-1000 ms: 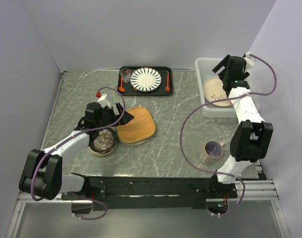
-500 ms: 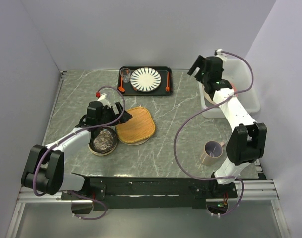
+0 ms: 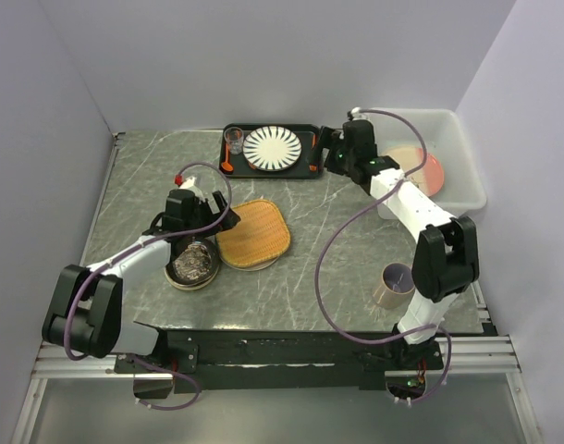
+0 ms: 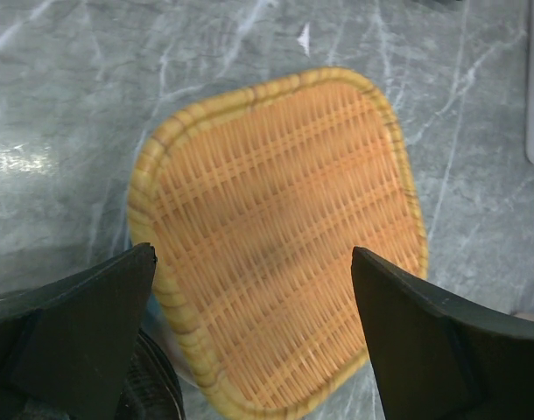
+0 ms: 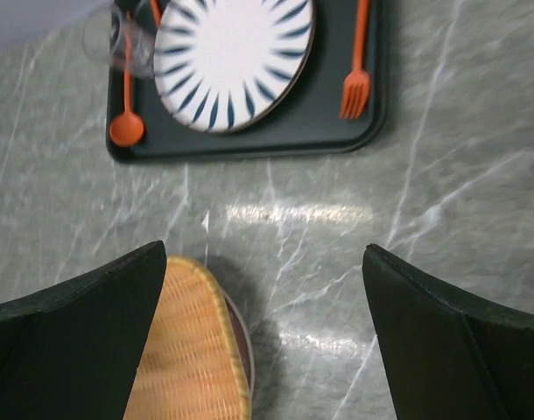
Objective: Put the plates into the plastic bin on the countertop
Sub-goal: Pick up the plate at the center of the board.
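Between the widely parted, empty fingers of the left tool (image 4: 254,262), the tan woven plate (image 4: 276,227) is framed directly below on the counter (image 4: 66,96); it is squarish, set cornerwise with no true long axis, and a dark patterned plate (image 3: 192,264) lies just beside its near-left edge. Farther off, the right tool (image 5: 265,254), likewise spread and empty, is held over the counter short of the black tray (image 5: 328,105); the left arm is judged nearer, and the plastic bin (image 3: 453,125) lies well apart at the far right. No brand, label or writing is legible.
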`<action>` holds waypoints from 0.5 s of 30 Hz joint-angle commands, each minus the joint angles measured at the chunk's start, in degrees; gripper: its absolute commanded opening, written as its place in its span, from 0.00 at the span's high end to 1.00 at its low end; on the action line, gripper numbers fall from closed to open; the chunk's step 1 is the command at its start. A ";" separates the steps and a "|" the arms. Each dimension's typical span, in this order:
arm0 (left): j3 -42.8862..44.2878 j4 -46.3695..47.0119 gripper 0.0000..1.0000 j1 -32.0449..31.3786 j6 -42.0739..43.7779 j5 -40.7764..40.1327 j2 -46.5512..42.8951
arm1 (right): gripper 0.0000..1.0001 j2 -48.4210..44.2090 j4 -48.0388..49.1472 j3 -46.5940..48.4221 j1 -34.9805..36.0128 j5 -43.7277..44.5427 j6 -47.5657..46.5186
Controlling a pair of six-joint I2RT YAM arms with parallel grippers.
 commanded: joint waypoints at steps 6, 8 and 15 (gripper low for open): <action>2.00 -0.26 0.01 0.38 -0.61 -4.77 1.00 | 0.00 3.06 4.46 -6.13 3.10 -10.56 1.85; 1.91 -0.09 0.01 0.47 -0.70 -4.86 1.17 | 0.01 3.76 5.60 -7.19 3.27 -11.88 2.20; 1.65 0.18 0.01 0.56 -0.70 -4.86 2.40 | 0.04 4.91 10.44 -11.85 3.89 -17.50 4.49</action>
